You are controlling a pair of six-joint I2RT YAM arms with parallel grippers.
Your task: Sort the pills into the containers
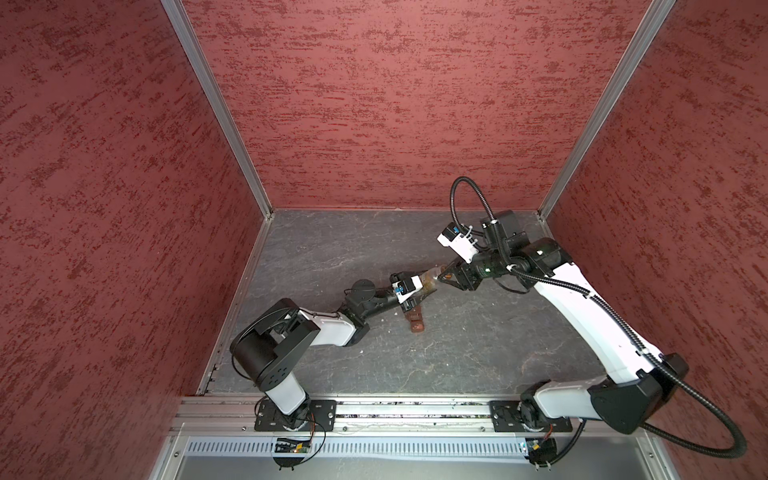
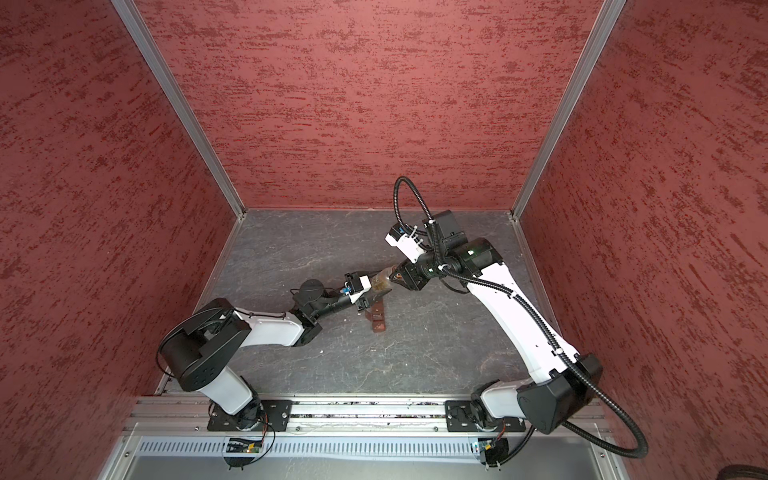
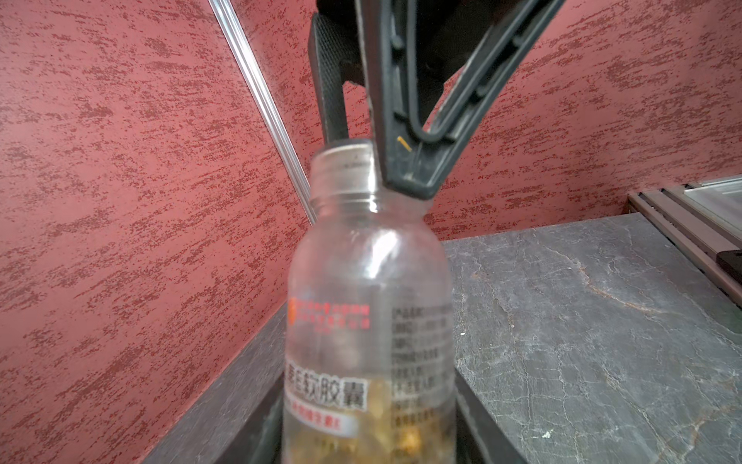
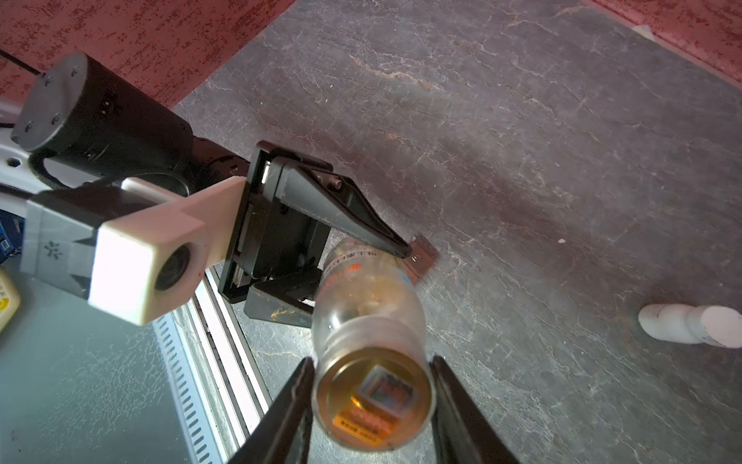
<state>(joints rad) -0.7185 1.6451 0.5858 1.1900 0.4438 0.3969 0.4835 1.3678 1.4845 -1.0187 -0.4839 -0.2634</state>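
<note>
- At mid-table, in both top views: the clear bottle [image 1: 426, 282] is held tilted, neck up, between the two arms. It hangs over one end of the containers [image 1: 415, 321].
- Containers: a narrow dark-brown strip box flat on the table [image 1: 478, 353]. Part of it is hidden beneath the left arm's wrist, and its compartments cannot be made out from here.
- Left gripper [image 4: 357, 281]: clamped across the bottle's body, one finger on each side.
- Right gripper [image 4: 372, 358]: its jaws straddle the bottle's neck, each finger just beside the rim. I cannot tell whether they pinch it or stand just clear.
- Pills [image 3: 401, 436]: yellowish, heaped at the base end of the bottle; none can be seen in the strip box.
- Neck, in the left wrist view: a cap still sits on it.
- White bottle [image 4: 690, 325]: standing upright on the table, well apart from the work.
- Step in hand, by judgement: readying the bottle for dispensing; sorting not yet begun.
- Next move, by judgement: the right gripper must close on the cap again and unscrew it. The left must then tip the mouth over a single compartment, gently enough that the pills do not spill in a rush.
</note>
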